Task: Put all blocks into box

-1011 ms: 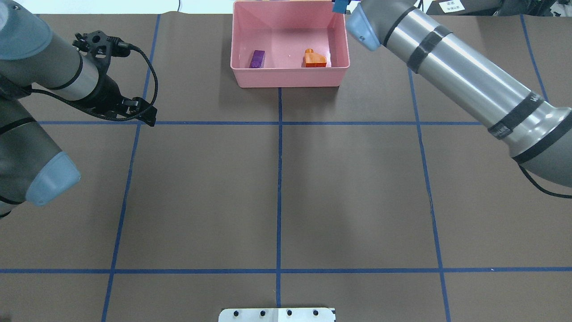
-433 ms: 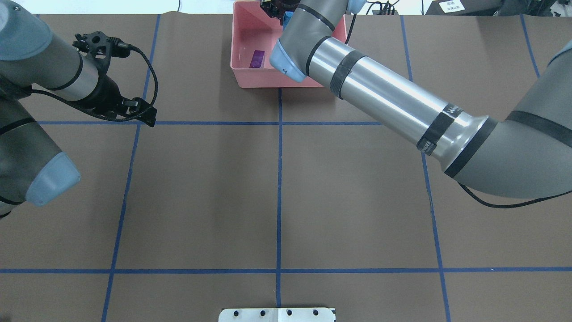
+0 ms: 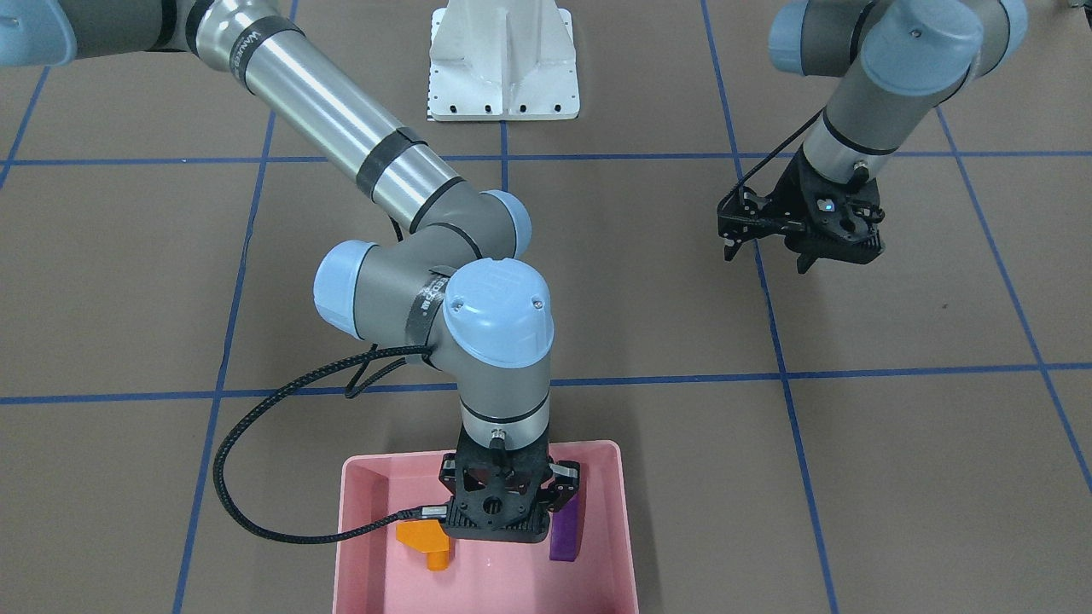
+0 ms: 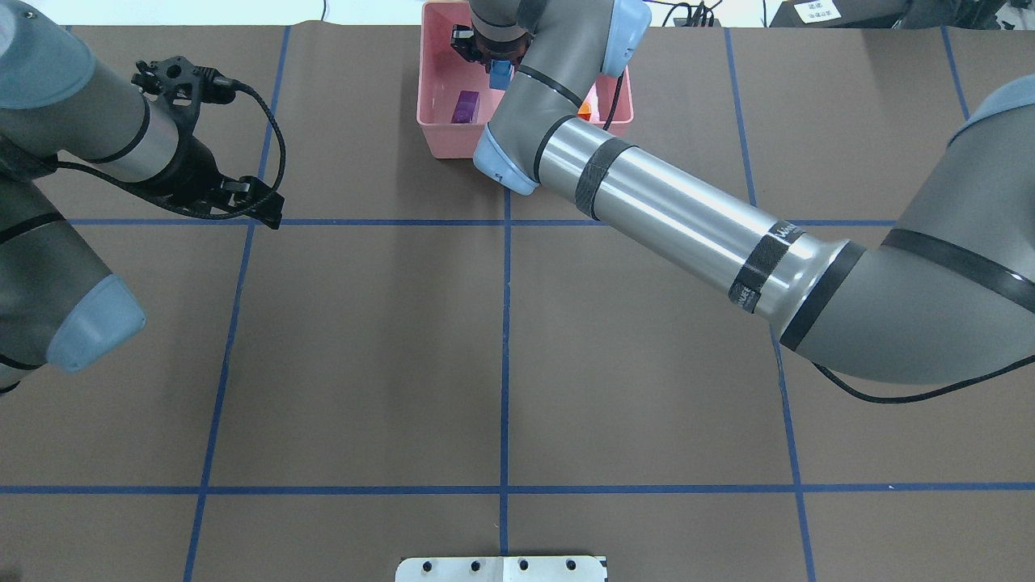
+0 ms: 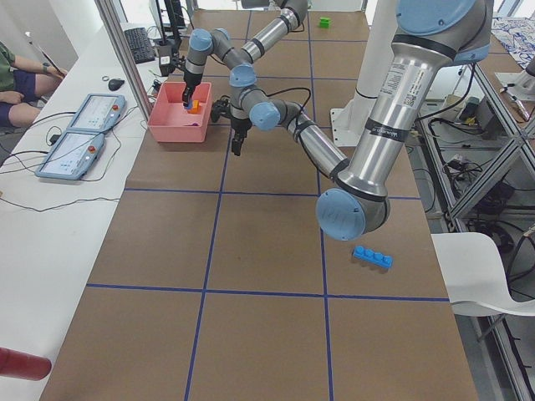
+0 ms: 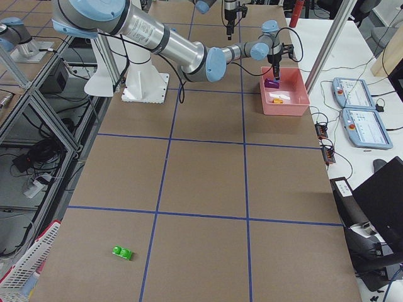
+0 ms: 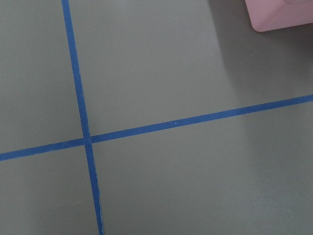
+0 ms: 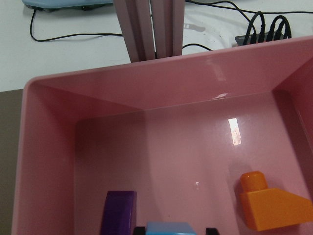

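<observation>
The pink box (image 4: 437, 97) stands at the table's far middle. A purple bar (image 4: 465, 106) and an orange sloped block (image 4: 585, 109) lie inside it. My right gripper (image 4: 500, 66) hangs inside the box, shut on a small blue cube (image 4: 501, 78). The right wrist view shows the cube (image 8: 164, 228) above the box floor, between the purple bar (image 8: 119, 211) and the orange block (image 8: 274, 203). My left gripper (image 3: 768, 254) is open and empty, above the table left of the box. A long blue bar (image 5: 373, 256) and a green block (image 6: 122, 253) lie far from the box, beside the robot.
The white metal base (image 3: 503, 60) stands at the robot's side of the table. Blue tape lines (image 7: 78, 98) cross the brown table cover. The box's corner (image 7: 279, 14) shows in the left wrist view. Operator tablets (image 5: 84, 113) lie past the far edge.
My right arm has swung left from beyond the box's far right corner and brought the blue cube over and down into the box. The left arm has not moved.
</observation>
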Robot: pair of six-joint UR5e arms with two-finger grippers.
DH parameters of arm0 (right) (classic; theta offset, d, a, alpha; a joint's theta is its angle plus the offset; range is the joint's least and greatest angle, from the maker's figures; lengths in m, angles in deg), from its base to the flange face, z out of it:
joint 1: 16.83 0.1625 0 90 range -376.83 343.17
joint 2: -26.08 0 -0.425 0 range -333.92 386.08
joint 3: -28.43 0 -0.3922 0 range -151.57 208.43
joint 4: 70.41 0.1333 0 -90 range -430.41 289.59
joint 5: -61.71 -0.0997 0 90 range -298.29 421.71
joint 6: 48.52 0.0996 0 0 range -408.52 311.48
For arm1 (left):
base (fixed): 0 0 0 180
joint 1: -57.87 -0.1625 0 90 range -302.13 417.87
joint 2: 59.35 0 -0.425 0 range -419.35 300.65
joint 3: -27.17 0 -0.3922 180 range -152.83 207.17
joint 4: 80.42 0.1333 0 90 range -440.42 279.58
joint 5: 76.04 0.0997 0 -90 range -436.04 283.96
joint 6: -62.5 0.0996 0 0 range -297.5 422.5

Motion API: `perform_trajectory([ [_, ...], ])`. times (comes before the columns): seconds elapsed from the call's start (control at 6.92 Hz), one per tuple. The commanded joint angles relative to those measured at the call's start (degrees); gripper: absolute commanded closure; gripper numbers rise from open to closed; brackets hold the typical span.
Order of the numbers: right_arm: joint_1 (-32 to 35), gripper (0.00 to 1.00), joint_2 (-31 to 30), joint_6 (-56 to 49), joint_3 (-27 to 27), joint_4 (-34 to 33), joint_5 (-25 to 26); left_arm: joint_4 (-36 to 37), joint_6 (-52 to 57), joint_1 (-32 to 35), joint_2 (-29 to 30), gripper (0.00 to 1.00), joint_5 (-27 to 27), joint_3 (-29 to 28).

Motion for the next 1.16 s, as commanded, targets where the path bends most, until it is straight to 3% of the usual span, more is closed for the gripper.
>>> perform_trajectory([
  [0.0,-0.64,0.02,0.11,0.39,0.05,0.17,1.32,0.00,-0.02,0.00,-0.27,0.00,0.00,0.00],
  [0.29,-0.38,0.01,0.02,-0.04,1.27,-0.09,0.71,0.00,0.07,0.00,-0.54,0.00,0.00,0.00],
  [0.43,0.66,0.01,-0.07,-0.39,3.63,-2.36,-2.08,0.00,-0.02,0.09,-0.71,0.00,0.00,0.44],
  [0.72,3.04,0.01,-2.07,-3.98,17.89,-20.31,-7.98,0.00,0.59,0.18,-7.28,0.00,-0.18,4.37],
  [1.01,4.36,0.01,-12.57,-5.93,36.60,-28.55,-11.23,-0.09,0.50,0.00,-15.35,0.00,0.26,9.21],
])
